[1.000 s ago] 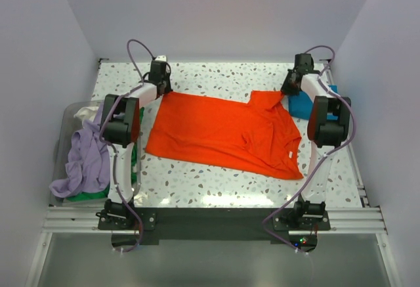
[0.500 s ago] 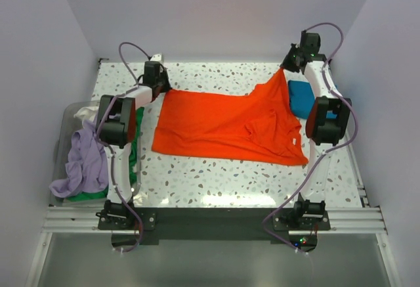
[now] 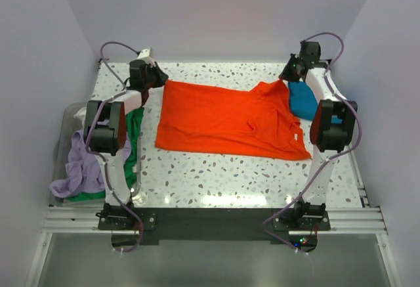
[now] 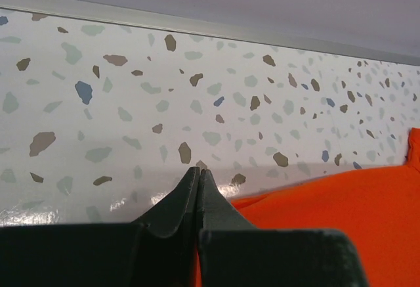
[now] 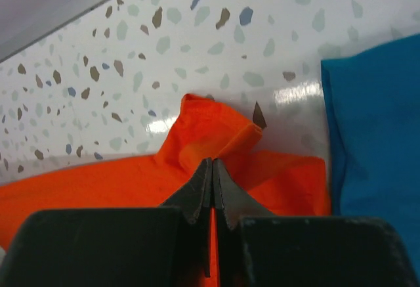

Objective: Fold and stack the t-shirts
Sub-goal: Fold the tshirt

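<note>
orange shirt (image 3: 230, 119) lies centre of the table (image 3: 197, 175), mostly flat, bunched at its 2 o'clock corner. left gripper (image 3: 155, 77) jaws fully closed, seemingly pinching the 10 o'clock corner. right gripper (image 3: 289, 75) closed on the bunched corner. teal shirt (image 3: 303, 100) touches it at 3 o'clock. step looks like spreading. next: pull corners taut, lay down, let go, then fold.

Orange tee (image 3: 226, 121) spread flat; left tool (image 3: 157, 79) at far-left corner, right tool (image 3: 287, 77) at far-right, beside teal tee (image 3: 303, 101).
</note>
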Controlling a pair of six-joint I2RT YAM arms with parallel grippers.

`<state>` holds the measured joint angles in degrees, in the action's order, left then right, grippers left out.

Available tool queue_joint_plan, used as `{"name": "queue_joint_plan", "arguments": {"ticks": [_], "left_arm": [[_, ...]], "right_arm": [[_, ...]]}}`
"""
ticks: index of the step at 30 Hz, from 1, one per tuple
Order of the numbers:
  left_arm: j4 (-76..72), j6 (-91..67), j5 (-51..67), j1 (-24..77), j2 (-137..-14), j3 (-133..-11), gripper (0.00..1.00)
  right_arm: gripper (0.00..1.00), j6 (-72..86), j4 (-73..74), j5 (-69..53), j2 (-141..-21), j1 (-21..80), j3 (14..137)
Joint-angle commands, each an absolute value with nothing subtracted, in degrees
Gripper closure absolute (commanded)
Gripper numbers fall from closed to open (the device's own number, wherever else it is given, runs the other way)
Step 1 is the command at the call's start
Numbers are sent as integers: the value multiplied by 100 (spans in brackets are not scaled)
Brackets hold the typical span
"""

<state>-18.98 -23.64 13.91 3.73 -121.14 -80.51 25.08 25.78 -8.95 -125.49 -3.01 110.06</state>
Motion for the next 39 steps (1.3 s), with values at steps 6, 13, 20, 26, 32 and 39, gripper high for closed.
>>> {"name": "queue_joint_plan", "arguments": {"ticks": [6,13,20,26,32,39], "left_arm": [[-2426,-2303,1486,334,-11049,-6989,100],[-2233,-2127,844,334,-10434,-6215,100],[-2399,-2224,510,334,-9880,-5398,100],[-2452,-2250,448,334,-9475,-4861,100],[-2408,-2355,431,334,-9282,-4492,100],[-2470,-2593,18,421,-8448,-3446,52]], "right_arm": [[100,2435,1855,-633,-10118,-316,8713],[100,2364,1784,-229,-8922,-316,7445],[100,2277,1907,0,-8148,-308,6550],[100,2276,1969,237,-7569,-316,6127],[100,2241,2197,422,-7146,-316,5583],[93,2311,2399,404,-6566,-308,4721]]}}
